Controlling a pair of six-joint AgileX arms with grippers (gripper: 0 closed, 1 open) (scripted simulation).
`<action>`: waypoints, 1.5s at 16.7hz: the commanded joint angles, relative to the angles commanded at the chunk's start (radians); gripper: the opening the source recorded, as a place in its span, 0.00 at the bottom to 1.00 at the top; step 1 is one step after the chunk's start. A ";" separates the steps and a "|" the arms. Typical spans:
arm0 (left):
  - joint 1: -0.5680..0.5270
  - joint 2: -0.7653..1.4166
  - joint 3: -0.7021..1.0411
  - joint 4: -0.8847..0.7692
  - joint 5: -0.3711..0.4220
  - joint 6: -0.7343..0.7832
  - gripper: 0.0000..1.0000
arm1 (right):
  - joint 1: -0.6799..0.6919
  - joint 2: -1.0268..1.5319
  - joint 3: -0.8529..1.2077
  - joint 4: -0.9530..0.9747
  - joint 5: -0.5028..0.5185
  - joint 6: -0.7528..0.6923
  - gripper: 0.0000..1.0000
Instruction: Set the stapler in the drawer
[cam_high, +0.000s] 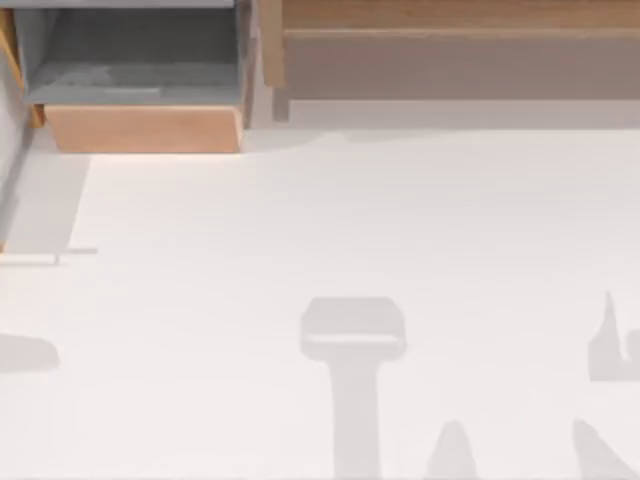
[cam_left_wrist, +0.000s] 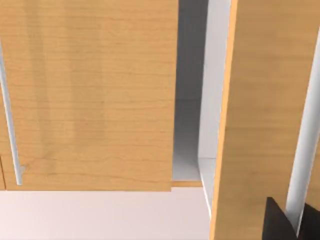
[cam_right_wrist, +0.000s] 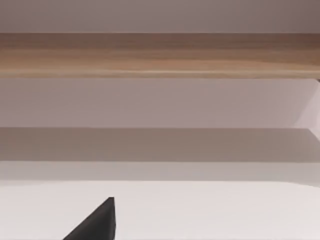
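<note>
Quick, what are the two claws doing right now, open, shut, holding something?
Left gripper: cannot be told, near the tan-fronted grey drawer.
Right gripper: cannot be told.

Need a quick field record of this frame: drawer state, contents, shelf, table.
drawer: top view's upper left, pulled open, tan front panel facing the table
drawer contents: grey floor bare, no stapler inside
shelf: long wooden unit along the back, right of the drawer
table: white, with shadows cast on it
left tool: dark tip near a wooden panel in the left wrist view
</note>
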 joint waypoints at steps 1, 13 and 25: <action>-0.005 0.006 0.012 -0.008 -0.009 0.000 0.00 | 0.000 0.000 0.000 0.000 0.000 0.000 1.00; -0.113 0.089 0.211 -0.124 -0.116 -0.006 0.00 | 0.000 0.000 0.000 0.000 0.000 0.000 1.00; -0.203 0.199 0.459 -0.259 -0.205 -0.011 0.00 | 0.000 0.000 0.000 0.000 0.000 0.000 1.00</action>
